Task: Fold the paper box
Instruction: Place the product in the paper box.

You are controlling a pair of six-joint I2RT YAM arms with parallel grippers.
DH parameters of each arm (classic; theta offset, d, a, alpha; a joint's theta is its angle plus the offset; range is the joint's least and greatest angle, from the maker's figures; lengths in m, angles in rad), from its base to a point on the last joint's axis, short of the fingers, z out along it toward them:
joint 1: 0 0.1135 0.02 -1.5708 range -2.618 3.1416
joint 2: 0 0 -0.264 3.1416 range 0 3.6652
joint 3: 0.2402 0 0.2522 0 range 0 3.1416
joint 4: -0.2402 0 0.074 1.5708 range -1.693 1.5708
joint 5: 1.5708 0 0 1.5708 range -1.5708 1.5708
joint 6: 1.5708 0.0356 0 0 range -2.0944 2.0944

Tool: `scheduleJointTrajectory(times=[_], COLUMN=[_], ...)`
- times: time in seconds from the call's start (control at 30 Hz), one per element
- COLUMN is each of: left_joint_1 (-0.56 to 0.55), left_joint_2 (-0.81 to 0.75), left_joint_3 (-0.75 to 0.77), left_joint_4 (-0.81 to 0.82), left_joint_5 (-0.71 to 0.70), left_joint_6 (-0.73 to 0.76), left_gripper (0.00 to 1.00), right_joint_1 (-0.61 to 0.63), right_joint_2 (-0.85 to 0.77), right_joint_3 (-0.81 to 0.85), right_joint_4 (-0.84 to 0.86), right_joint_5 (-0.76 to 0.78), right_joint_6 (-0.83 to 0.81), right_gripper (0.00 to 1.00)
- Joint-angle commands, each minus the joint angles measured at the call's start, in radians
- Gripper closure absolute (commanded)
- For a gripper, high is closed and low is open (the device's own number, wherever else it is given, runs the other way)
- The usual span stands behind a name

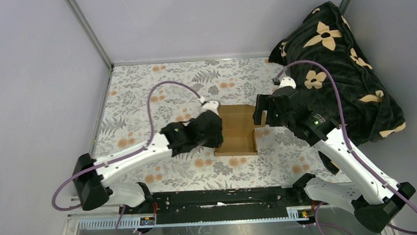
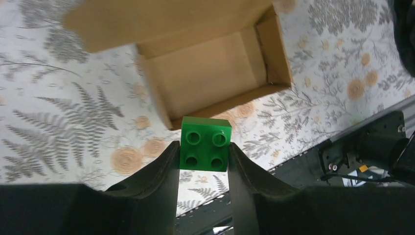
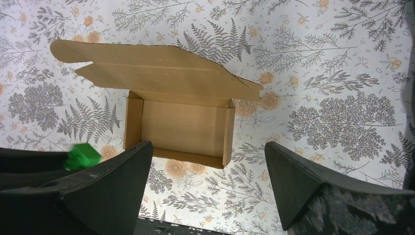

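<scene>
The paper box (image 1: 239, 129) is plain brown cardboard in the middle of the floral table. It is an open tray with its lid flap standing up behind it. In the left wrist view my left gripper (image 2: 204, 145) is shut on a small green studded cube (image 2: 205, 143), held just off one edge of the box (image 2: 210, 73). My right gripper (image 3: 207, 144) hangs open and empty above the right side of the box (image 3: 183, 122). The green cube (image 3: 82, 156) shows at the left of the right wrist view. From above, the left gripper (image 1: 209, 129) and right gripper (image 1: 262, 112) flank the box.
A dark blanket with tan flowers (image 1: 338, 62) is heaped at the back right, close behind the right arm. Grey walls close in the left, back and right sides. A black rail (image 1: 216, 198) runs along the near edge between the arm bases.
</scene>
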Motion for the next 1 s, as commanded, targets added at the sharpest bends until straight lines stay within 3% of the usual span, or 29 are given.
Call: scheduleJointTrajectory(times=[0.0,0.33,0.5,0.6,0.73,0.97], left_joint_1=[-0.079,-0.092,-0.081,-0.053,-0.034,-0.061], left_joint_2=[0.123,0.365,0.444,0.468,0.442,0.226], left_joint_3=[0.068,0.177,0.195,0.163,0.142,0.160], left_joint_4=[0.043,0.169,0.200,0.254,0.266,0.197], left_joint_5=[-0.064,-0.091,-0.104,-0.082,-0.075,-0.096], left_joint_6=[-0.075,-0.049,-0.043,-0.037,-0.026,-0.006], left_gripper=[0.64,0.58,0.36,0.29,0.27,0.27], right_joint_1=[-0.015,-0.041,-0.055,-0.059,-0.071,-0.127], right_joint_2=[-0.028,-0.042,-0.035,-0.032,-0.036,-0.074], right_joint_3=[-0.006,-0.052,-0.078,-0.096,-0.110,-0.118], right_joint_4=[-0.001,0.010,0.038,0.050,0.046,0.025], right_joint_5=[0.014,-0.013,-0.047,-0.061,-0.052,0.000], right_joint_6=[0.012,-0.002,-0.007,-0.005,-0.004,0.001], right_gripper=[0.07,0.07,0.07,0.07,0.06,0.07])
